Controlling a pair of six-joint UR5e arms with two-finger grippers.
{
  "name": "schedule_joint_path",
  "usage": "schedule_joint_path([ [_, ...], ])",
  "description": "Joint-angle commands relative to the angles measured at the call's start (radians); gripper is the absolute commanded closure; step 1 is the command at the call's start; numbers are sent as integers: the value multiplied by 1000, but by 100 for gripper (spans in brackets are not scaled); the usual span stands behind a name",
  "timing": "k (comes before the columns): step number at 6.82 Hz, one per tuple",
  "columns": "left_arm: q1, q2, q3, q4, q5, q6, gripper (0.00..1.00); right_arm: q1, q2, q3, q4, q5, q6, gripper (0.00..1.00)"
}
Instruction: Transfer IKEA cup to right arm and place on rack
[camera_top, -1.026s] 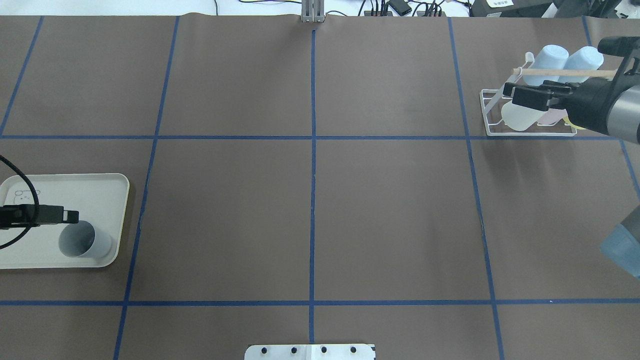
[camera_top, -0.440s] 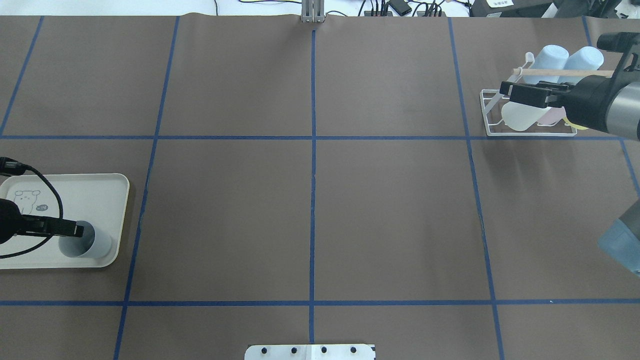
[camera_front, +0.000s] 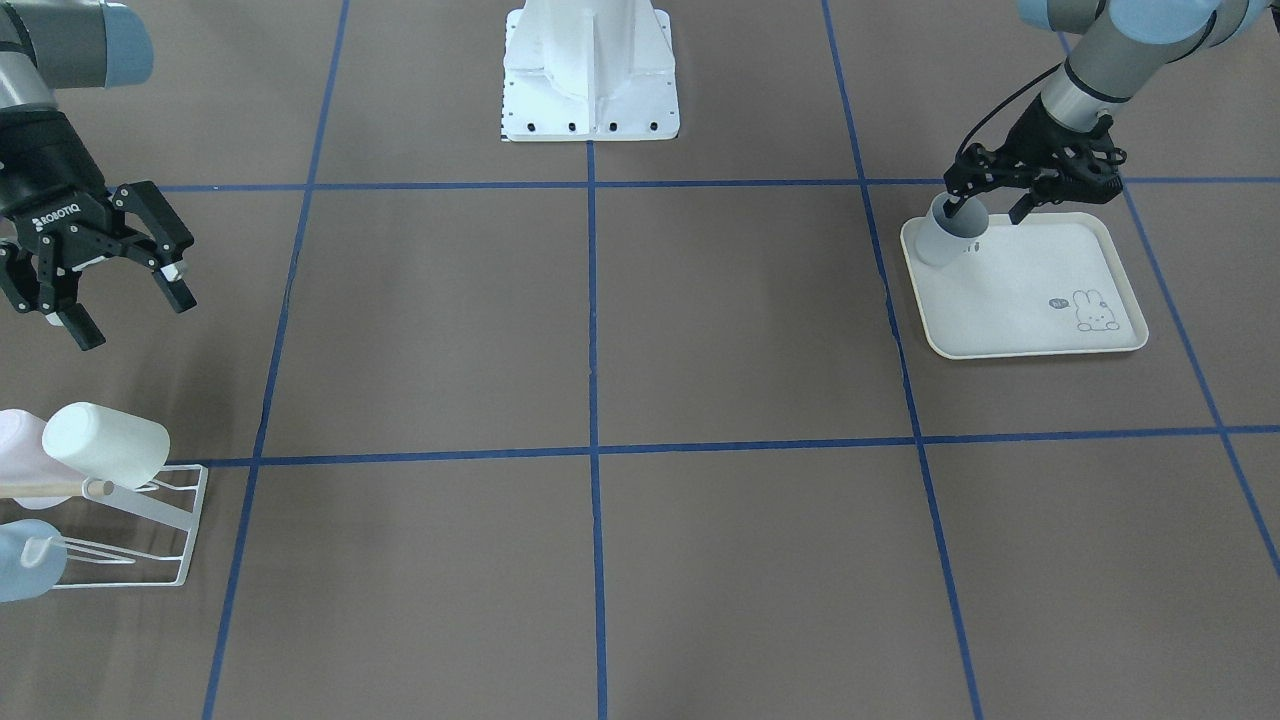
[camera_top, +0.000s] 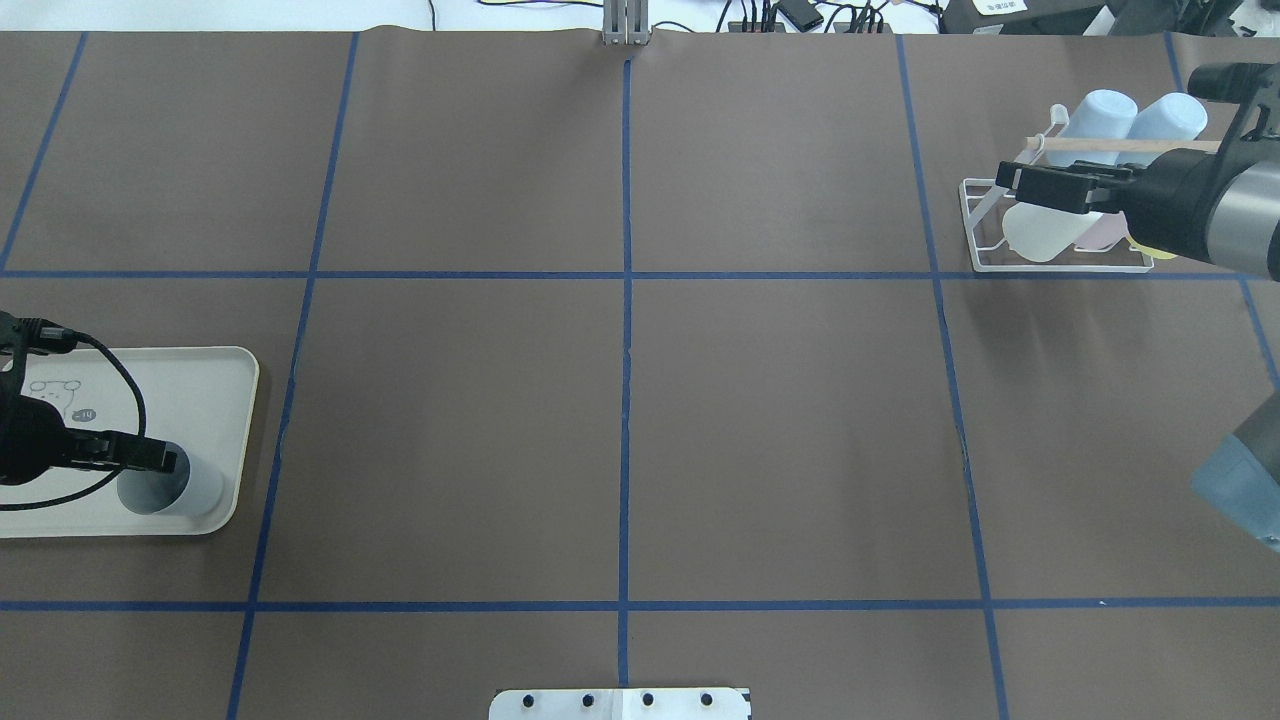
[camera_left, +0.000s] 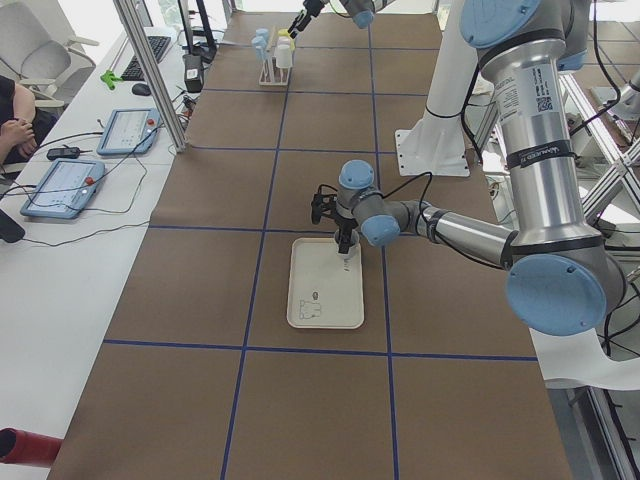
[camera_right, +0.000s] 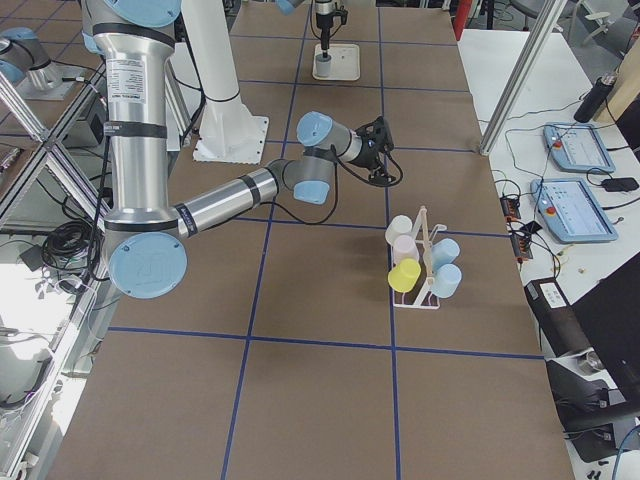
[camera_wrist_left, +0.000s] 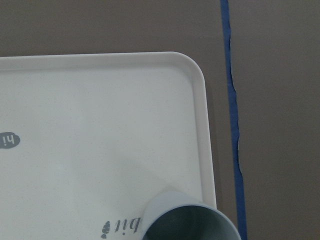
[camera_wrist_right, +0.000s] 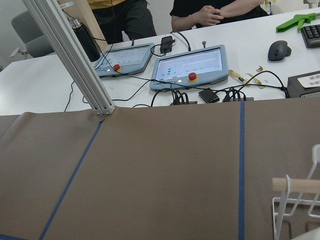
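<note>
Exterior front-facing: ROBOTIQ-marked right tool (camera_front: 135, 320) gapes; left tool (camera_front: 985, 212) spread across cup (camera_front: 935, 245) rim

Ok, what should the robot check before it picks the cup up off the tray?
1. The cup stands upright on the tray: ok.
2. The left hand is at the cup's rim, one finger seemingly inside: ok.
3. The left hand shut on the cup: not ok, jaws apart.
4. The right hand open and empty for the hand-over: ok.
5. A free prong on the rack: cannot tell.
</note>
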Motion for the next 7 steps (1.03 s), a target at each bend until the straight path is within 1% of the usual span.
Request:
schedule_joint_path([
  [1, 6, 1, 15, 2, 6, 8, 4, 0, 2, -2, 0, 0, 0, 0],
  [3, 35, -5, 39, 2, 11, 7, 19, 0, 2, -2, 1, 0, 0, 0],
  [4, 38, -8, 38, 3, 11, 5, 31, 0, 2, -4, 0, 0, 0, 0],
  [5, 38, -6, 38, 3, 9, 5, 68, 0, 9, -4, 0, 0, 0, 0],
  [6, 38, -6, 35, 6, 9, 5, 100, 0, 10, -5, 0, 0, 0, 0],
  [7, 35, -9, 24, 15, 8, 5, 100, 0, 11, -5, 0, 0, 0, 0],
])
